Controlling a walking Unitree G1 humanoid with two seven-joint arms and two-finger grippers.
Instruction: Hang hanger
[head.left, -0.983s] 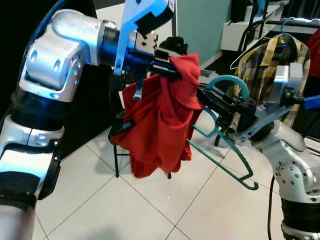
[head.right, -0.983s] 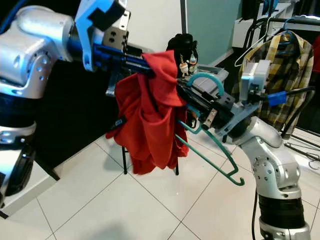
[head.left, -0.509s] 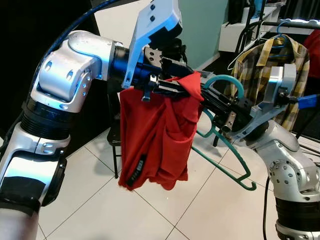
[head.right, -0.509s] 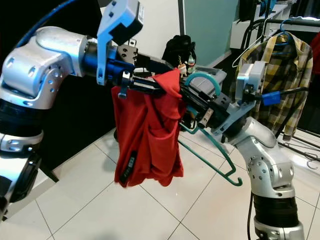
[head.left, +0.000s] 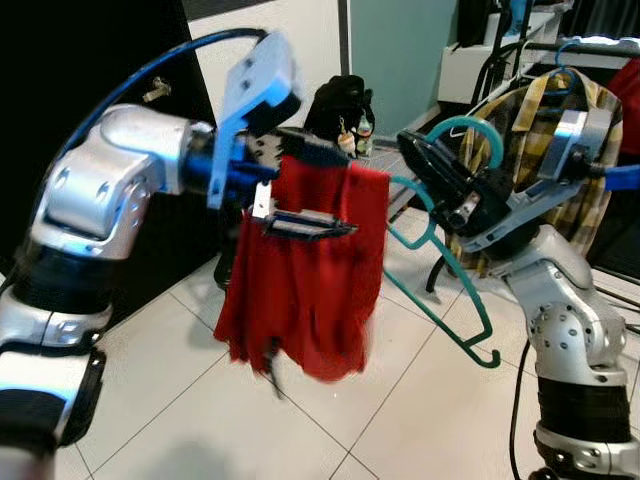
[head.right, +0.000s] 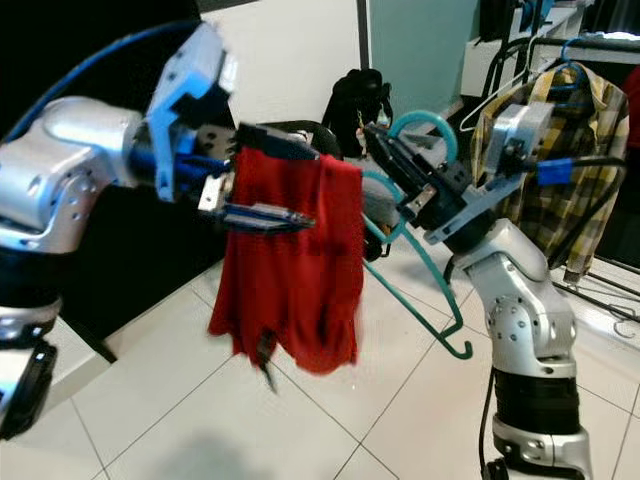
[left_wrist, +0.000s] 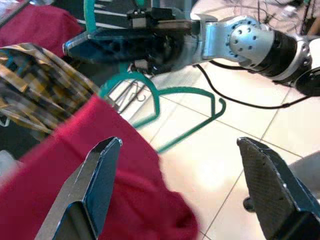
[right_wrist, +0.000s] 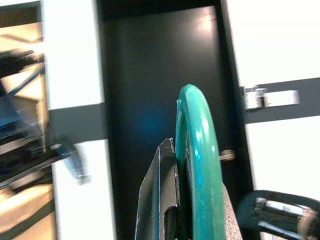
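A red shirt (head.left: 310, 280) hangs from a teal plastic hanger (head.left: 450, 290) held up in mid-air. My right gripper (head.left: 425, 160) is shut on the hanger's neck just below its hook (head.left: 470, 135); the right wrist view has the teal hook (right_wrist: 197, 165) clamped against a black finger. My left gripper (head.left: 312, 190) is open at the shirt's top edge, one finger above it and one in front of it. In the left wrist view the two fingers (left_wrist: 95, 185) stand wide apart over the red cloth (left_wrist: 95, 175), with the hanger (left_wrist: 150, 100) beyond.
A clothes rail at the back right carries a plaid shirt (head.left: 545, 120) and a red garment (head.left: 630, 100). A dark chair with a black bag (head.left: 335, 100) stands behind the shirt. A black panel (head.left: 90, 60) lines the left. White tiled floor (head.left: 400, 420) lies below.
My left gripper has let go of the shirt's collar, spread its fingers and moved down and slightly left. The shirt now hangs flat. The right arm has raised the hanger slightly.
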